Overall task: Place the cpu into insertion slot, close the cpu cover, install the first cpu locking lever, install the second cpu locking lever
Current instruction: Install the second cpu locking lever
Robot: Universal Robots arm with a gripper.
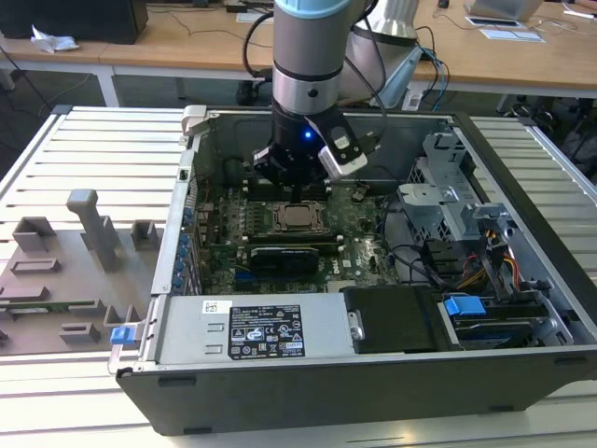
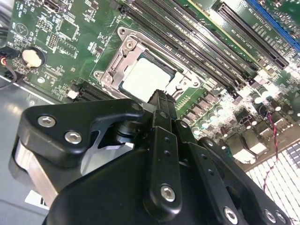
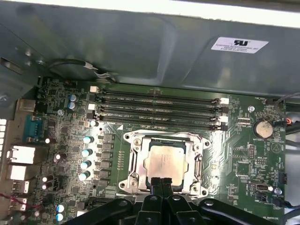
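Where both wrist views show the cpu (image 3: 165, 161) seated, the gripper (image 3: 161, 180) hovers pinched.

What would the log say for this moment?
cpu seated in insertion slot | cpu cover down | gripper shut, at cover edge

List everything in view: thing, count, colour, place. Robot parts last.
cpu: one, silver-grey, seated in the insertion slot.
insertion slot: one, on the green motherboard.
cpu cover: one, silvery frame, lying around the cpu.
memory slots: more than four, black, beside the socket.
coin cell: one, silver, on the board.
computer case: one, dark, open, on the slatted table.
grey fixtures: several, at the exterior view's left.
gripper: one, black, jaws together at the cover's edge.
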